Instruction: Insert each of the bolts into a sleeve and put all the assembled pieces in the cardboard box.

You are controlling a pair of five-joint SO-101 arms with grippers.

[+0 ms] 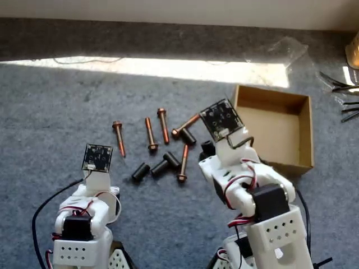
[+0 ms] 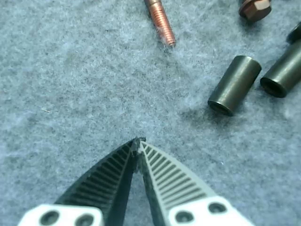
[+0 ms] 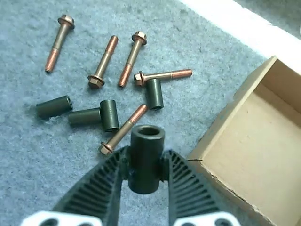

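Sleeve (image 3: pixel 148 136), dark metal, probably stiff and slick, stands bore-up, pinched across its lower barrel by the right end effector (image 3: pixel 145 155); that hold looks sound and leaves the hole free. The left end effector (image 2: pixel 138 142) is closed on nothing, just above the bench (image 2: pixel 70 84). Beyond lie five copper bolts (image 3: pixel 121 133) and four loose sleeves (image 3: pixel 84 116). The bolts look rigid and apt to roll, so grip them mid-shank. Farthest, the cardboard box (image 3: pixel 263 141) stands open.

Indoor room, likely a home or office corner used as a makeshift workshop. Grey short-pile carpet (image 1: pixel 50 123) served as the bench. A sunlight band (image 1: pixel 168 68) crossed it below a pale wall (image 1: pixel 168 8). Bolts (image 1: pixel 150 133), a clear plastic bag (image 1: pixel 286 51) and thin black strips (image 1: pixel 339 88) lay loose.
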